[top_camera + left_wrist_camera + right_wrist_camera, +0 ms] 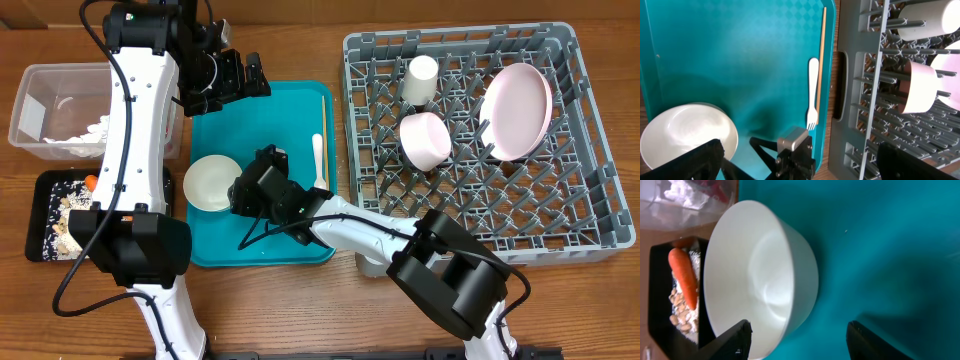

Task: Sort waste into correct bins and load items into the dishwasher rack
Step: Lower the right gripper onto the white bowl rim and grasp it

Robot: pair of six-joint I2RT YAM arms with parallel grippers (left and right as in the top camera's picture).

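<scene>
At the table's right, rack: a large square grey plastic crate (520, 205) with upright pegs is seen; a pale-pink round plate (517, 110), a pink bowl (425, 140) and a small white cup (420, 78) are held among the pegs.
Teal tray (290, 120): a rectangular plastic serving tray is laid left of the rack.
Clear tub (40, 110): placed at far left; a crumpled white napkin (90, 135) is contained.
Black tray (45, 215): set in front of the tub; an orange carrot (684, 277) and beige food scraps (680, 315) are held.
White bowl (211, 182): left upright on the teal tray's left part.
Right gripper (800, 340): partly open just beside the white bowl, nothing clamped.
Left gripper (250, 78): parted and empty over the teal tray's far-left corner.
White plastic fork (812, 92): laid by the tray's right edge.
Wooden chopstick (821, 50): laid along that edge, just beside the fork.
</scene>
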